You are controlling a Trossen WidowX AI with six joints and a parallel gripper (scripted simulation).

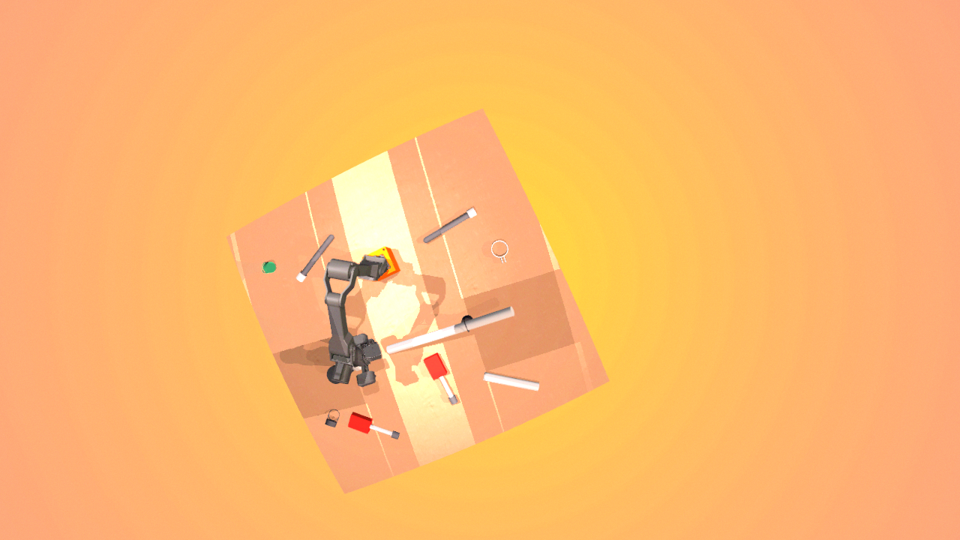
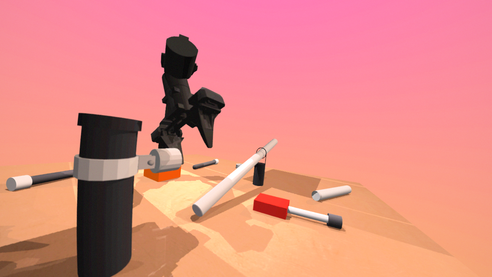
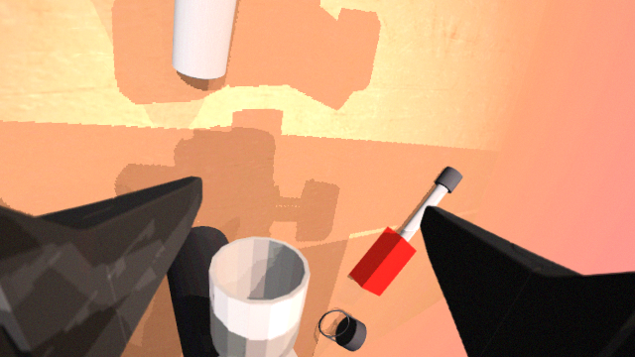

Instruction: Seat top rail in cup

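The white rail [image 1: 429, 337] [image 2: 233, 175] [image 3: 204, 40] passes through the loop cap [image 1: 466, 318] on the small black post [image 2: 258, 174]. It slopes down to its near end, low over the table and apart from the cup. The rail-end cup [image 2: 168, 160] [image 3: 258, 297] is empty. It hangs on the pale brace band [image 2: 106, 168], up near the cap [image 2: 109, 122] of the big black post [image 2: 105, 220] [image 3: 193, 297]. My gripper [image 3: 316, 202] is open and empty, above and beyond the cup, not touching the rail. In the top view the arm hides the cup.
An orange block [image 1: 391, 265] [image 2: 161, 174] is by the arm's base. A red-handled tool [image 1: 436, 366] [image 2: 271, 206] lies beside the rail, another [image 1: 359, 422] [image 3: 382, 263] near the big post. A spare loop cap [image 1: 331, 422] [image 3: 352, 333], a short white tube [image 1: 511, 381] [image 2: 331, 192] and dark rods lie around.
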